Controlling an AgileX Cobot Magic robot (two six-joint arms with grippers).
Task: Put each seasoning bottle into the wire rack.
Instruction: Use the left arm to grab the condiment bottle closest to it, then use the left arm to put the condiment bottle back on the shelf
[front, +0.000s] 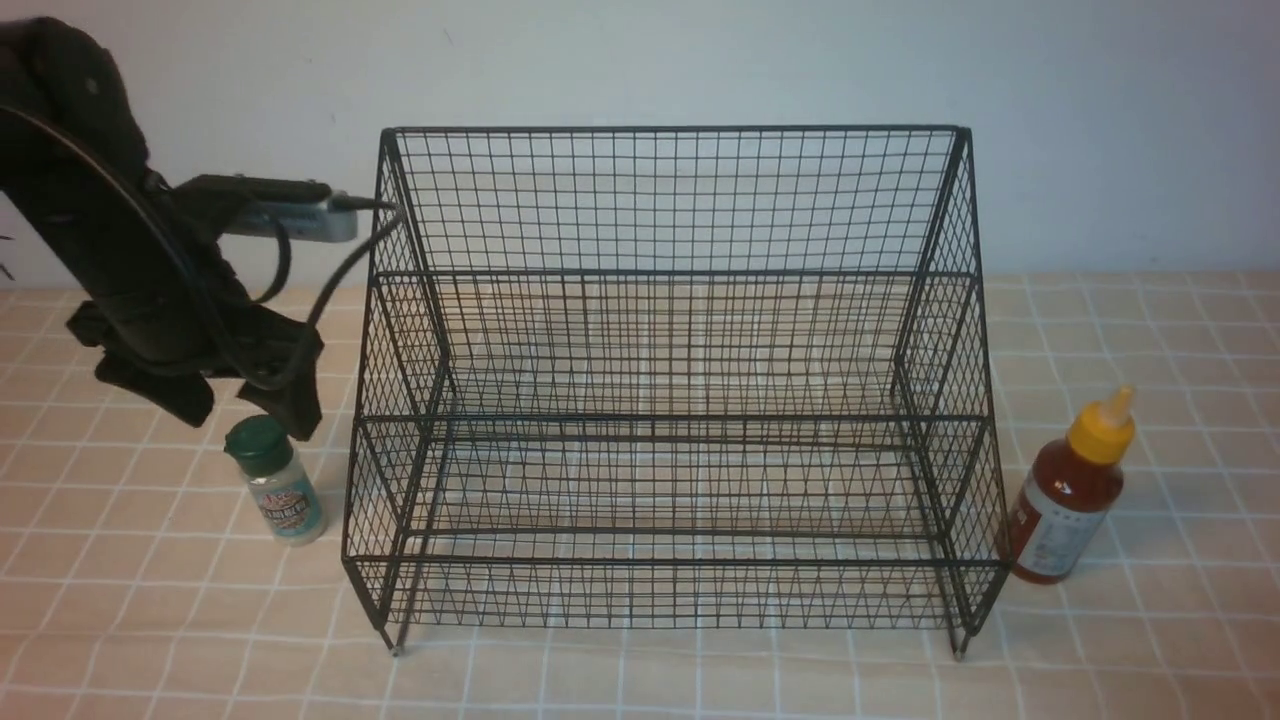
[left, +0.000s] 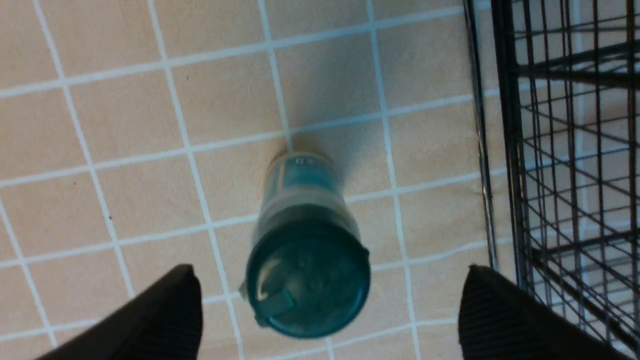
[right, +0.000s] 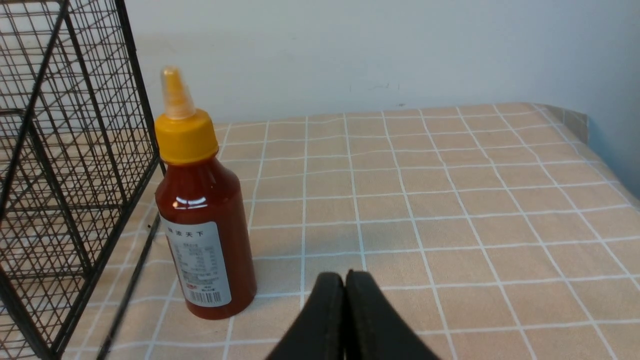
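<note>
Peach tablecloth (front: 150, 620), ruled into squares by thin white lines, covers the table below a plain pale wall (front: 700, 60). At the centre stands the wire rack (front: 670, 129), black mesh in stepped tiers with a tall back, sloping sides and short feet; all its tiers are bare. At 4 o'clock from it, just beside its lower corner, the red sauce bottle (front: 1065, 510) stands upright on the cloth, glossy, round-shouldered, with a yellow cone nozzle and a white label. At 8 o'clock the short clear shaker (front: 280, 490), with a dark green round cap and a teal label, also stands on the cloth, outside the rack. Directly above it the left gripper (left: 330, 280) hangs spread wide, its ribbed black fingers (left: 165, 315) either side of the cap, gripping nothing. The right gripper (right: 344, 280) has its pads pressed together, empty, near the sauce bottle
</note>
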